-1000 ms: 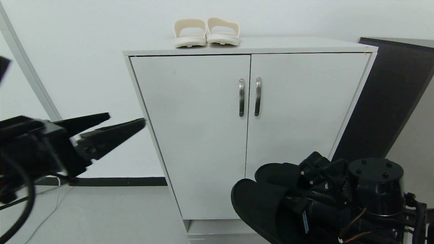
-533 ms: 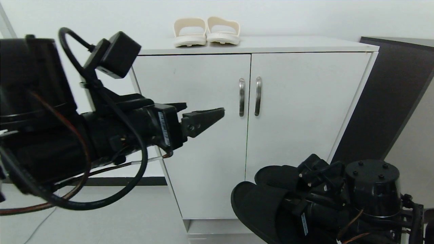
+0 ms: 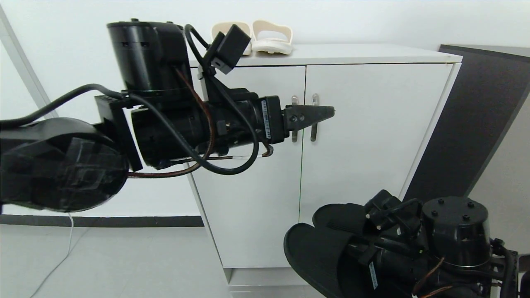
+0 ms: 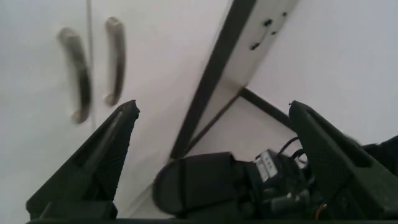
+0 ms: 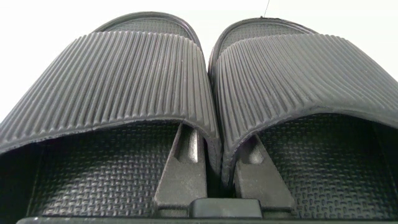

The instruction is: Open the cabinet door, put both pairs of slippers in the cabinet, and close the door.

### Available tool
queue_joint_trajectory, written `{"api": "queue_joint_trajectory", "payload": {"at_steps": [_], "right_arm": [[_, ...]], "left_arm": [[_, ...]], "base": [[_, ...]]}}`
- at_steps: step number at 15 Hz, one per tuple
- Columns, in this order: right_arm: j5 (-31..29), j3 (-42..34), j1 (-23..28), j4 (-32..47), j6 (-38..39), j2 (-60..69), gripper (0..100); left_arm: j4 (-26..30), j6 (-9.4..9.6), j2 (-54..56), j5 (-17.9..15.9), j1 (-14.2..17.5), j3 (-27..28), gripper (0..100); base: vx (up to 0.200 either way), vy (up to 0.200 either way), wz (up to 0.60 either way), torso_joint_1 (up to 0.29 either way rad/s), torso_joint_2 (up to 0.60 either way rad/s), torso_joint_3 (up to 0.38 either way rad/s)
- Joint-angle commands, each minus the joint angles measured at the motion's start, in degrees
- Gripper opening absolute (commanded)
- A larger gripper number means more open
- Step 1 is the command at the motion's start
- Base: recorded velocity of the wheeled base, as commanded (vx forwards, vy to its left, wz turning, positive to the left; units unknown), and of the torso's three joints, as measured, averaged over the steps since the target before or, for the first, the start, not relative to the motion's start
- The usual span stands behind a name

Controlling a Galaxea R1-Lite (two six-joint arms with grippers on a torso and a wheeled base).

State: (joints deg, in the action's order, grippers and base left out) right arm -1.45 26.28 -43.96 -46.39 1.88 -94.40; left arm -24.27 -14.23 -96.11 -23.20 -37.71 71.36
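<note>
The white cabinet point(image 3: 248, 198) stands with both doors shut; its two metal handles point(image 3: 314, 124) meet at the middle. My left gripper point(image 3: 331, 111) is level with the handles and just in front of them. In the left wrist view the left gripper point(image 4: 212, 109) is open, with the handles point(image 4: 115, 59) off to one side beyond it. A cream pair of slippers point(image 3: 271, 37) rests on the cabinet top, partly hidden by my left wrist. Low at the right, my right gripper point(image 5: 219, 149) is shut on the black slippers point(image 3: 327, 248), pinching their adjoining inner walls.
A dark panel point(image 3: 476, 124) leans beside the cabinet on the right. Grey floor point(image 3: 124, 260) lies open to the left of the cabinet, with a thin cable point(image 3: 62, 256) and a black baseboard point(image 3: 103, 221) along the white wall.
My left arm has swung from the far left up and rightward, bringing its gripper across the left door to the handles. The right arm and the black slippers stayed put.
</note>
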Motion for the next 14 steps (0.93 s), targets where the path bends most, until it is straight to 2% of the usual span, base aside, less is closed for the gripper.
{"api": "queue_joint_trajectory", "payload": {"at_steps": [1,2,3,4,6,10,12,14], "right_arm": [[-0.04,0.0,0.01,-0.02,-0.03,0.01,0],[-0.04,0.0,0.1,-0.02,-0.03,0.01,0],[-0.04,0.08,0.19,-0.02,-0.03,0.01,0],[-0.04,0.08,0.19,-0.02,-0.03,0.01,0],[-0.04,0.0,0.19,-0.02,0.06,-0.08,0],[-0.04,0.0,0.19,-0.02,-0.03,-0.08,0],[-0.04,0.0,0.19,-0.02,-0.12,0.01,0],[-0.04,-0.09,0.19,-0.02,-0.12,-0.08,0]], "left_arm": [[2.3,-2.56,-4.26,-3.52,0.09,4.57,100],[3.0,-4.05,-4.7,-4.93,0.09,5.8,100],[3.44,-6.87,-6.19,-6.24,0.09,8.62,100],[3.44,-6.87,-7.78,-5.45,0.09,10.02,100],[3.62,-6.43,-11.2,0.44,-0.26,13.8,100],[5.99,-4.23,-12.52,4.13,-0.09,15.38,100],[6.08,-4.14,-13.93,4.48,0.26,17.41,100],[6.08,-4.05,-16.21,6.68,0.53,20.04,100]], "base": [[0.0,0.0,0.0,0.0,0.0,0.0],[0.0,0.0,0.0,0.0,0.0,0.0],[0.0,0.0,0.0,0.0,0.0,0.0],[0.0,0.0,0.0,0.0,0.0,0.0],[0.0,0.0,0.0,0.0,0.0,0.0],[0.0,0.0,0.0,0.0,0.0,0.0],[0.0,0.0,0.0,0.0,0.0,0.0],[0.0,0.0,0.0,0.0,0.0,0.0]]}}
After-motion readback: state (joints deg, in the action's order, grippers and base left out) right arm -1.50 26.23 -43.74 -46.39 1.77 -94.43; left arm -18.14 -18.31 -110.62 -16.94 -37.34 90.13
